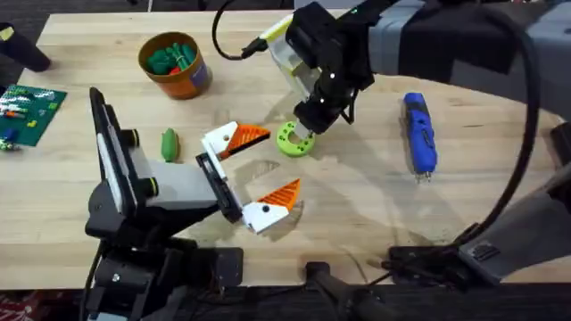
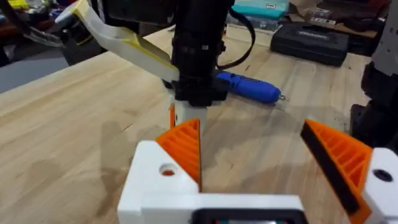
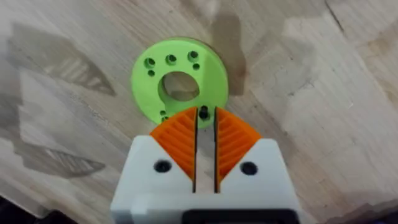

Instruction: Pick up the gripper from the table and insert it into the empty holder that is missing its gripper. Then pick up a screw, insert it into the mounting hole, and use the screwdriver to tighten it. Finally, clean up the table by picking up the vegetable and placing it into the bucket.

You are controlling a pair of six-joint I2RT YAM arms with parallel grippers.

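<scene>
We see the right arm reaching across from the lower right, bent down so that its right gripper (image 1: 306,134) points straight at the wooden table (image 1: 375,214), directly over the bright green round plastic disc with holes (image 1: 293,141). In the right wrist view the right gripper (image 3: 205,134) has its orange ribbed pads nearly together, with nothing pinched at their tips just over the disc's (image 3: 180,78) rim. The left arm lies low, stretched from the lower left toward the disc, its black bracket bar (image 1: 219,187) crosswise at the tip. The left gripper (image 1: 268,169) stands wide apart: one white block with an orange ribbed wedge (image 1: 234,138) sits just beside the disc, the other, marked with a black dot (image 1: 270,206), is further from it toward the near edge. The first block is mounted, not loose. The small plain green oval toy vegetable (image 1: 169,144) lies beyond that block from the disc, well apart from both grippers. The small round orange-brown bucket (image 1: 175,64), with green items inside, stands further off the same way, toward the far edge. The blue pen-shaped electric screwdriver (image 1: 419,134) lies on the opposite side of the disc, untouched.
</scene>
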